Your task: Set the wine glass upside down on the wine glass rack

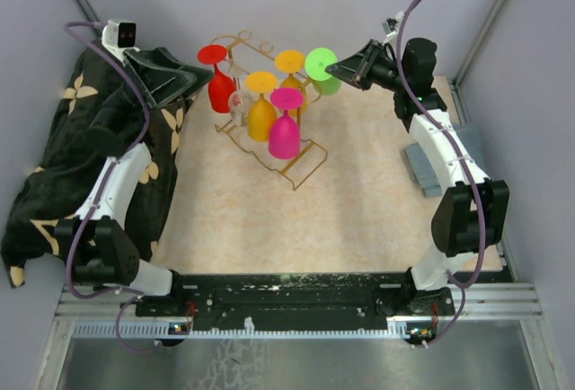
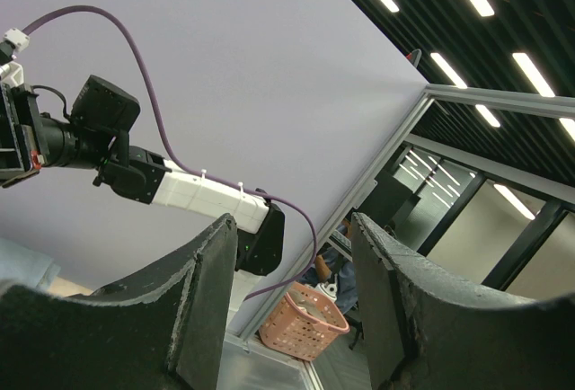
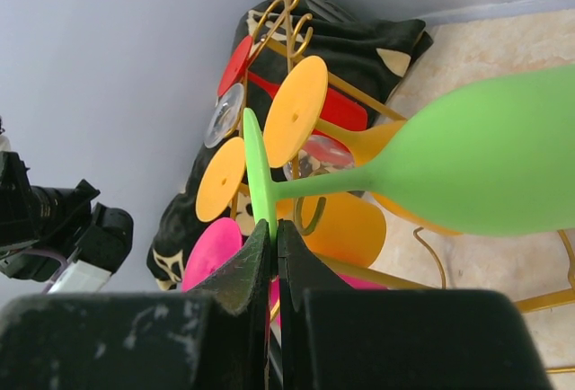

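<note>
Nearly done. Holding green wine glass [image 1: 316,62] already inverted, foot up, at far right corner of wine glass rack [image 1: 306,167], beside other hung glasses [image 1: 284,134]. Not yet released (seated in a loop or not: cannot tell). Remaining: seat, let go, back away. Pinched at foot-disc edge by right gripper [image 3: 272,228], jaws pressed together on it, bowl hanging beyond fingertips. Idle left gripper [image 2: 292,228] spread, empty, well apart.

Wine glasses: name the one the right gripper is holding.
The green wine glass: the right gripper pinches its foot. The red glass, orange glasses and pink glass hang untouched.
</note>
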